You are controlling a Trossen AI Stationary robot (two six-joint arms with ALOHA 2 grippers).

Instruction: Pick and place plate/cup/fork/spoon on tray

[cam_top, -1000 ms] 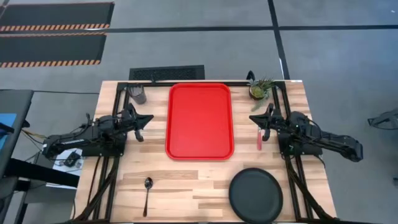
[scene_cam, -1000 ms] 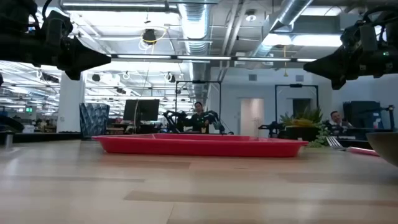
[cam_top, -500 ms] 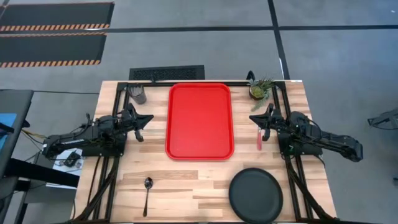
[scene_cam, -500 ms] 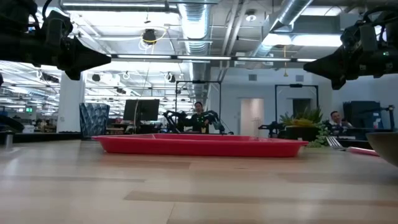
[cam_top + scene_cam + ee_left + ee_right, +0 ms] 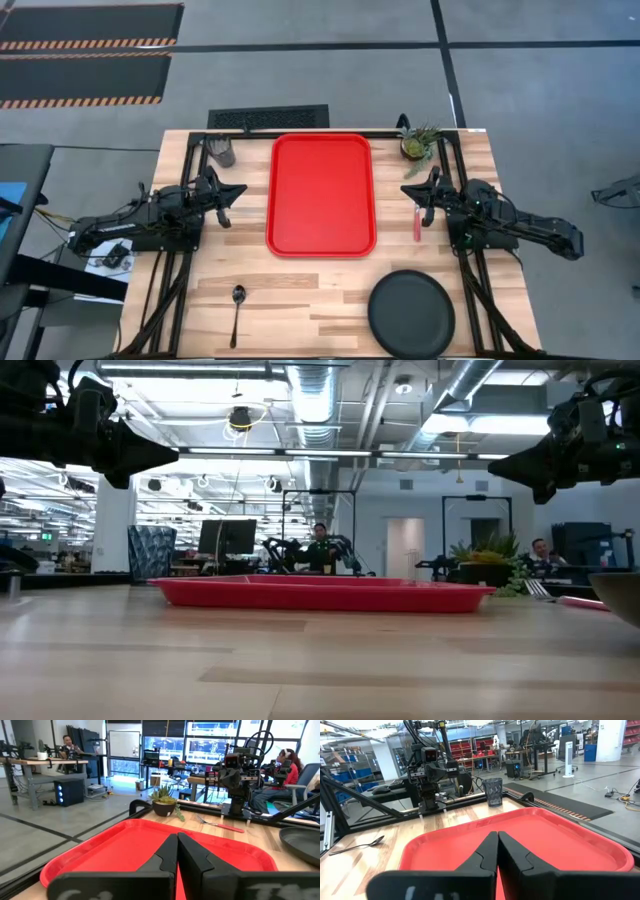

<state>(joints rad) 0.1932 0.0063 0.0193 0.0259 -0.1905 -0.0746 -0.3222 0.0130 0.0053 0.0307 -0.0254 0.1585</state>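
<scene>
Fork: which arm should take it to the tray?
Right, most likely. The fork lies on the table just below the right gripper, between it and the tray. The left gripper sits across the tray. Both are shut and empty.

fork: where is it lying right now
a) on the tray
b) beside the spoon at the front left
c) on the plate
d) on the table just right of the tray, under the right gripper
d: in the high view the fork lies on the bare wood just right of the tray, under the right gripper, apart from the plate and the spoon.
</scene>
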